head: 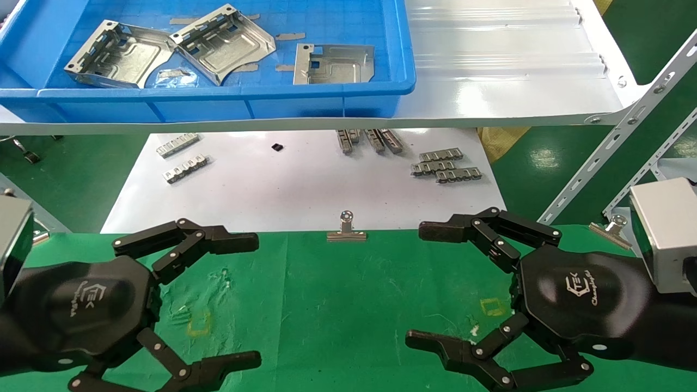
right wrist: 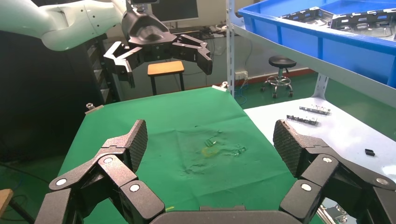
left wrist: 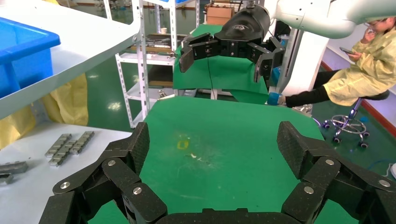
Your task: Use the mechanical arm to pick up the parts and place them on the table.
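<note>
green cloth table [head: 337, 305] | stamped metal parts [head: 220, 43] in tray [head: 218, 100] | both jaws wide, empty

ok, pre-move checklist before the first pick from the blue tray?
1. Left claw open and empty: ok.
2. Right claw open and empty: ok.
3. Parts in the blue tray, three visible: ok.
4. Parts free of each other: not ok, the left two touch or overlap.
5. Green table bare between the claws for placing: ok.
6. Tray within reach on the raised shelf: cannot tell.
</note>
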